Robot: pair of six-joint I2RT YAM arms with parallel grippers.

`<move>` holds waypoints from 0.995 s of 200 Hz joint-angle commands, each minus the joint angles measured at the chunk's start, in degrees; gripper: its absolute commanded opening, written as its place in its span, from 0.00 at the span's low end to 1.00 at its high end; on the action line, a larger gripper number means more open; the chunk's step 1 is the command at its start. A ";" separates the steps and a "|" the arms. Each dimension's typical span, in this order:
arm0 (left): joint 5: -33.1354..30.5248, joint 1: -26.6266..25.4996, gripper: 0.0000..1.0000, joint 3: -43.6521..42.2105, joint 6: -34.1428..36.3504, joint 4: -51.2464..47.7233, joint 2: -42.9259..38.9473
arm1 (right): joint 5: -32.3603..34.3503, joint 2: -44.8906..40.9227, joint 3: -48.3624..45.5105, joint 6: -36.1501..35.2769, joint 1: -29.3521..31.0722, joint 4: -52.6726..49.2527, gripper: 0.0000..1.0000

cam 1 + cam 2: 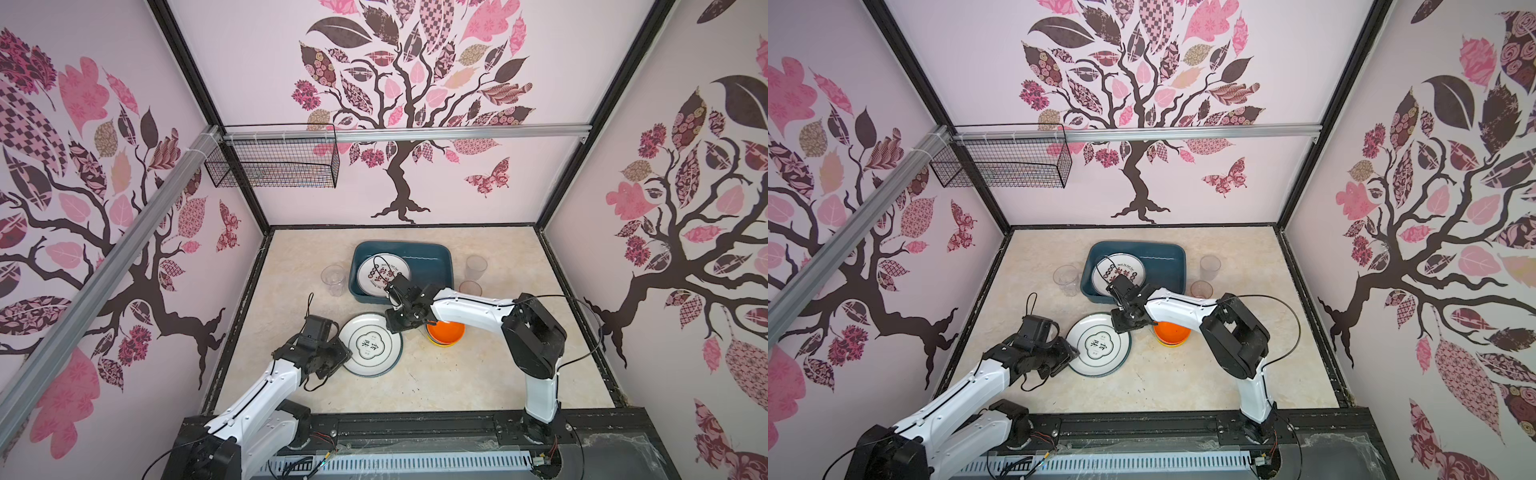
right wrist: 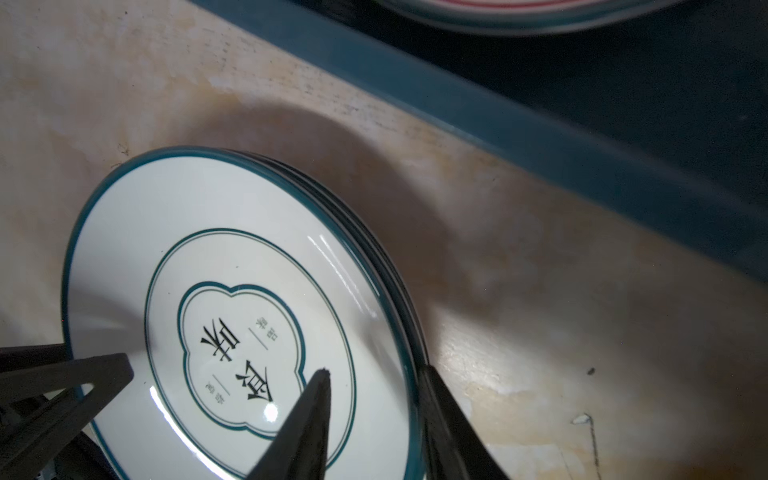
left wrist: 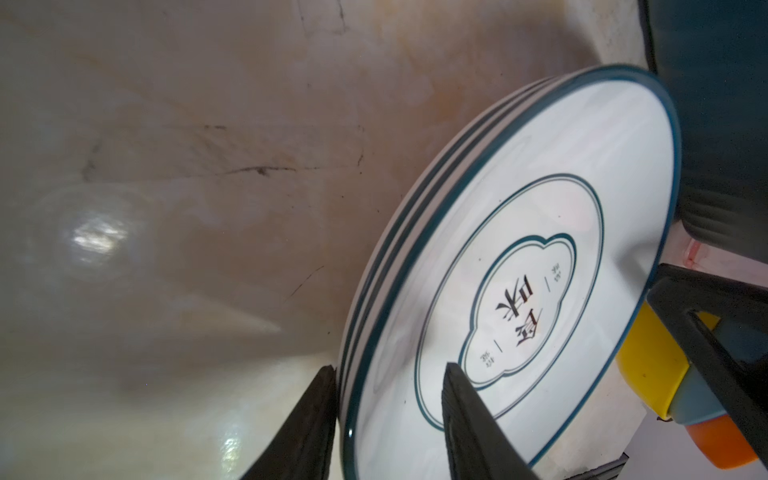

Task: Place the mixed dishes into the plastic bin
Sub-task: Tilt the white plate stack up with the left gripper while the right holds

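The left gripper (image 3: pixel 389 367) and right gripper (image 2: pixel 376 370) straddle opposite rims of the plate stack (image 1: pixel 370 345) on the table; whether either pinches it cannot be determined. Beyond, the plastic bin (image 1: pixel 432 270) contains one plate (image 1: pixel 380 272).

Left end effector (image 3: pixel 389 367) parted, right one (image 2: pixel 375 370) too

On my desk (image 1: pixel 457 382) the bin (image 1: pixel 430 272) sits back of centre with a plate (image 1: pixel 380 270) in its left half; one cup (image 1: pixel 333 279) stands left of it, a rear cup (image 1: pixel 476 266) and a front cup (image 1: pixel 470 287) right of it. Before the bin lies a stack of plates (image 1: pixel 370 345), a stack of bowls (image 1: pixel 446 332) just beside it on the right. My left pincer (image 3: pixel 388 370) straddles the plates' near-left rim, my right pincer (image 2: pixel 374 372) their far-right rim.
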 commanded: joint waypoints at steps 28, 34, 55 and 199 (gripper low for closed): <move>0.52 -0.05 0.43 -1.38 -0.04 1.51 -0.10 | -1.51 2.84 2.12 -0.43 0.63 -0.44 0.35; 0.52 -0.05 0.43 -1.38 0.03 1.47 -0.07 | -1.60 3.00 2.13 -0.42 0.63 -0.41 0.35; 0.52 -0.05 0.43 -1.33 0.07 1.24 -0.31 | -1.85 3.27 2.01 -0.41 0.76 -0.43 0.35; -0.95 -0.05 0.55 -1.81 -1.34 -3.99 -5.79 | -4.67 4.05 0.06 0.59 1.05 2.30 0.25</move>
